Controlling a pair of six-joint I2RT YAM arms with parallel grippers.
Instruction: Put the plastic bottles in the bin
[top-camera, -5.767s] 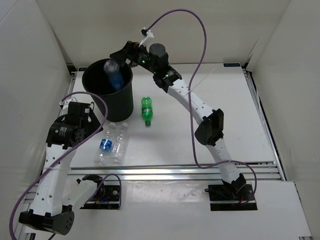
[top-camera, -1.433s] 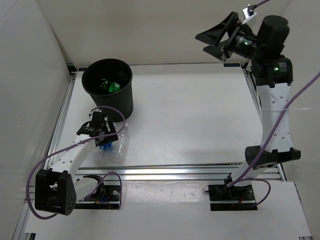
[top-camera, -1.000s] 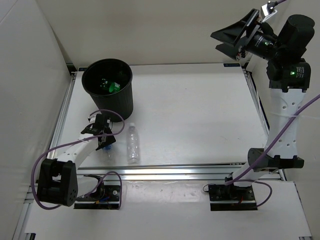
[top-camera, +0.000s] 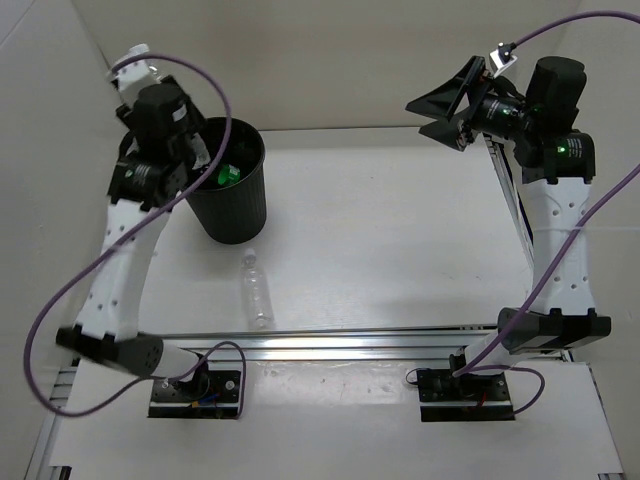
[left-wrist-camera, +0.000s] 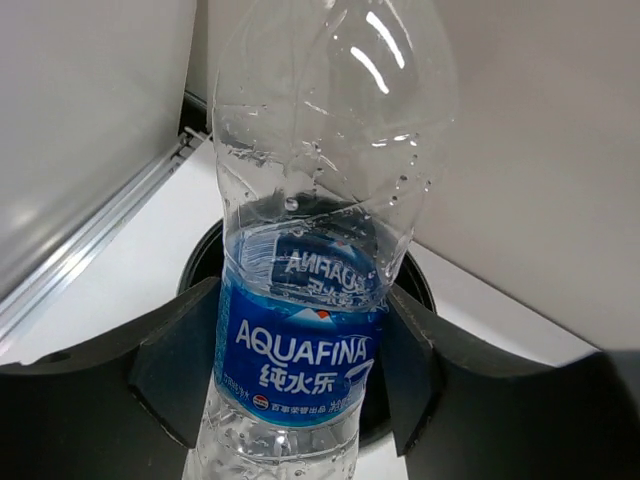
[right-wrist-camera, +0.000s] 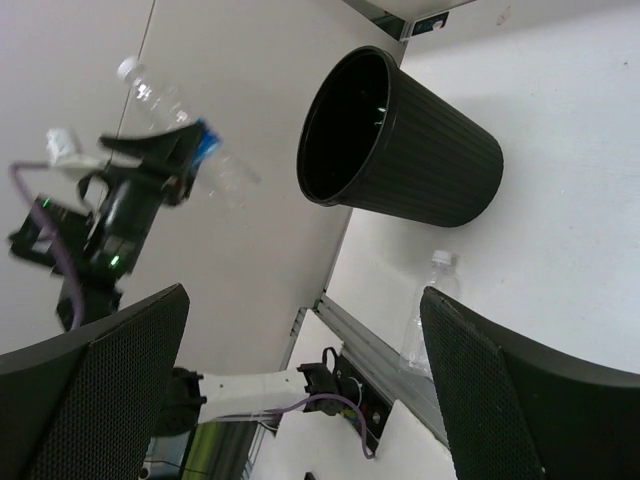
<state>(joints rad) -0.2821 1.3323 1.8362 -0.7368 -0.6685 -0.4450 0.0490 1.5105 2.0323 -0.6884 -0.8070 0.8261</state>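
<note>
Blue-labelled plastic bottle (left-wrist-camera: 300, 345) sits clamped at its label in my left gripper (left-wrist-camera: 298, 375), above the bin (top-camera: 236, 205), toward its left rim. I'd centre it over the mouth before loosening, since a rim strike could bounce it out. A clear bottle (top-camera: 257, 297) lies just in front of the bin.

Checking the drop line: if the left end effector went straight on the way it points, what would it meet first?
I can't tell: the bin's open mouth shows behind the blue-label bottle that the left end effector holds, above the bin, but depth is unclear, so it could meet the bin or pass over it to the back wall.
</note>
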